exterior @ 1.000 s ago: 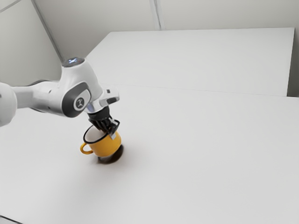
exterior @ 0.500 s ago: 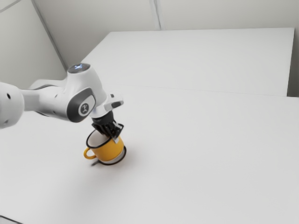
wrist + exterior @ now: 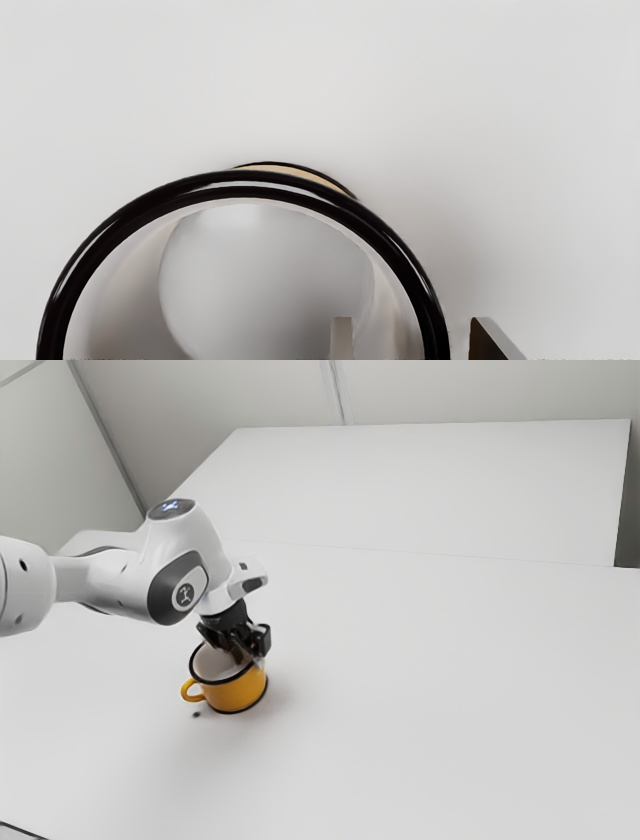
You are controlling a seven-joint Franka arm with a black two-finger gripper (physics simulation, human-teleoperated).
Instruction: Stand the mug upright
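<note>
- Can place the mug (image 3: 238, 694) on the table (image 3: 430, 730), between 7 and 8 o'clock from the exterior view's centre. Looks upright, mouth up and base down, as asked; can't vouch for the whole base touching.
- See the handle (image 3: 188, 691) near 9 o'clock from the mug's body, well away from the gripper (image 3: 250, 658), itself at about 1 o'clock.
- Would call the fingers open: one finger (image 3: 342, 339) inside the mug, the other finger (image 3: 492, 342) outside, with the rim (image 3: 425, 300) passing between and gaps on both sides in the wrist view. Holding nothing, by the look of it.
- Fits a mug let go as well as one about to be pinched by the wall; can't settle which.
- Beware any sideways drift or turn of the hand: could press the inner finger on the wall and slide or tip the mug.
- Mind a slanted way out, too: might hook the rim from inside and pull the mug over.
- If closing, expect uneven contact, being nearer the wall outside than inside; could nudge the mug before gripping.
- Watch the arm (image 3: 120, 580), coming in from 9 o'clock: any further push down could bring the inner finger onto the mug's floor.
</note>
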